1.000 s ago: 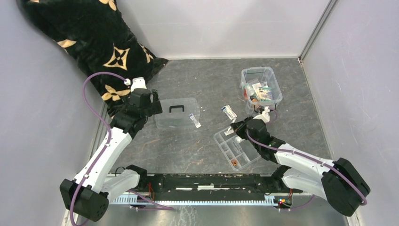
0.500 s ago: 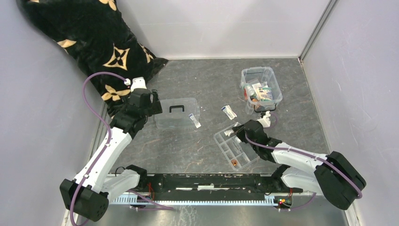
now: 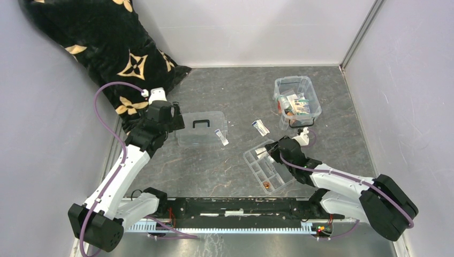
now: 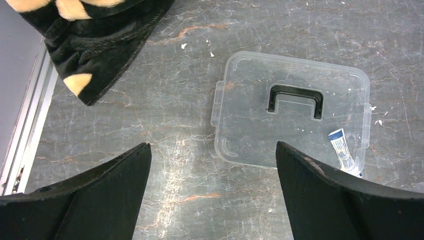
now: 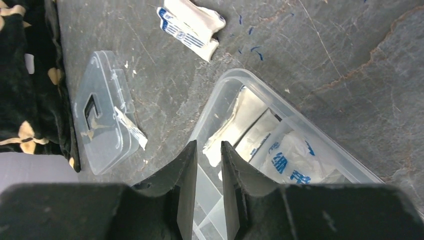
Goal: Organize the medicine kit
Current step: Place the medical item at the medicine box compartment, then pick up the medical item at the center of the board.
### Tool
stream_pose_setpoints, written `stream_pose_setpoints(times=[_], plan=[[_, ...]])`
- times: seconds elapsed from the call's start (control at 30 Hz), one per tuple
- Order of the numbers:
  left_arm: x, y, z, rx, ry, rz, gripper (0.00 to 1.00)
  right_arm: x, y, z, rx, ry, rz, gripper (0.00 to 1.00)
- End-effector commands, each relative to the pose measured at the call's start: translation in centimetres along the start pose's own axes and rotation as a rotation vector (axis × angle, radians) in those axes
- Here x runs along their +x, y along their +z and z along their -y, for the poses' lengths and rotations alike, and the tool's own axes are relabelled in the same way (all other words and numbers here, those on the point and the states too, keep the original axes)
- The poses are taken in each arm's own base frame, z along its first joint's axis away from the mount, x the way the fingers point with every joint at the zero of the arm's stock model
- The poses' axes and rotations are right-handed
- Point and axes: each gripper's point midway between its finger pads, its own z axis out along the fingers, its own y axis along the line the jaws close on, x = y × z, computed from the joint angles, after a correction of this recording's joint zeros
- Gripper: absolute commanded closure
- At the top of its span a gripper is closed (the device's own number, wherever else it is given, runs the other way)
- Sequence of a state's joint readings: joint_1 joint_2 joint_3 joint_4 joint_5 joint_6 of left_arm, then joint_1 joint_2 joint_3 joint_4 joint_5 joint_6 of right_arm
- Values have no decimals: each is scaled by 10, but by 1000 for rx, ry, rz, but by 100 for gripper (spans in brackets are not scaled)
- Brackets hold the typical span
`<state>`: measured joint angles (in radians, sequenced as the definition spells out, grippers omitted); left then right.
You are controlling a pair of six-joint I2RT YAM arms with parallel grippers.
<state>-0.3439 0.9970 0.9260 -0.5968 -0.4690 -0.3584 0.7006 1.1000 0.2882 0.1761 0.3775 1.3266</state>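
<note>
Nearest the arm bases: a shallow divided tray [image 3: 257,166], askew on the worktop [image 3: 241,85], with a small orange item [image 3: 266,186] in a near compartment and white sachets [image 5: 260,135] in the far-end one.

Directly above that far end: the right end effector [image 5: 209,145], fingers drawn almost together with only a sliver between. Nothing plainly pinched, though with a sachet end right at the tips, contact hard to rule out. Compared with a second ago: shifted slightly nearer and lower over the tray's far corner. Probably a sachet being dropped off or tucked into its compartment.

Further out on the left: the left end effector [image 4: 212,145], spread wide and empty, hovering just short of the kit's flat clear lid [image 4: 250,130], in the same spot as a second ago. Lid flat on the worktop, black handle up, with a small blue-and-white tube [image 4: 342,150] resting across one corner. Between lid and kit: loose blue-printed sachets [image 3: 260,127], unmoved.

Farthest, on the right: the medicine kit [image 3: 293,79] itself, open, well apart from its lid, holding a jumble of packets [image 3: 295,104]. Far left: a black patterned blanket [image 3: 107,48].

Meaning for the task: sorting under way but far from finished. Loose sachets and tube not yet stowed, tray not in the kit, lid not yet on.
</note>
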Motion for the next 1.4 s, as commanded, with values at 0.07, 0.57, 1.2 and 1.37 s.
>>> stream_pose_setpoints(times=[0.07, 0.57, 1.2, 1.37], plan=[[-10, -3, -1, 2, -18, 34, 0, -30, -9, -29, -64, -41, 113, 70], [-12, -5, -1, 3, -19, 42, 0, -55, 18, -89, -142, -1093, -53, 45], [-11, -5, -2, 2, -18, 42, 0, -59, 102, -79, 4, -1405, -488, 51], [-10, -6, 2, 25, -22, 35, 0, -50, 104, -62, 2, -1378, -567, 50]])
